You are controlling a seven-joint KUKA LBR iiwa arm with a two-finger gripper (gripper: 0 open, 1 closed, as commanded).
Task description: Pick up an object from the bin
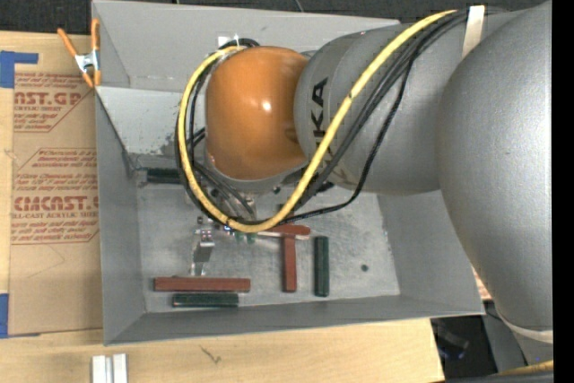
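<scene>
Looking down from the camera view, the arm [448,103] comes in from the right and takes up a good chunk of the grey bin [117,193]. Its orange cover [251,112] and the yellow and black cables [336,126] sit over the middle. The gripper [203,251] pokes out below the cover, over bare floor in the left-middle of the bin. It's small and partly tucked under the wiring, so honestly can't tell how the jaws stand.

The closest thing is a long reddish-brown stick [202,284] lying flat along the front wall, just in front of the gripper and apparently not touching it. A dark green stick [204,300] lies right alongside it. Off to the right, a red stick [289,265] and a dark green bar [320,266] lie side by side, pointing front to back. A dark strip [163,177] lies by the left wall.
</scene>
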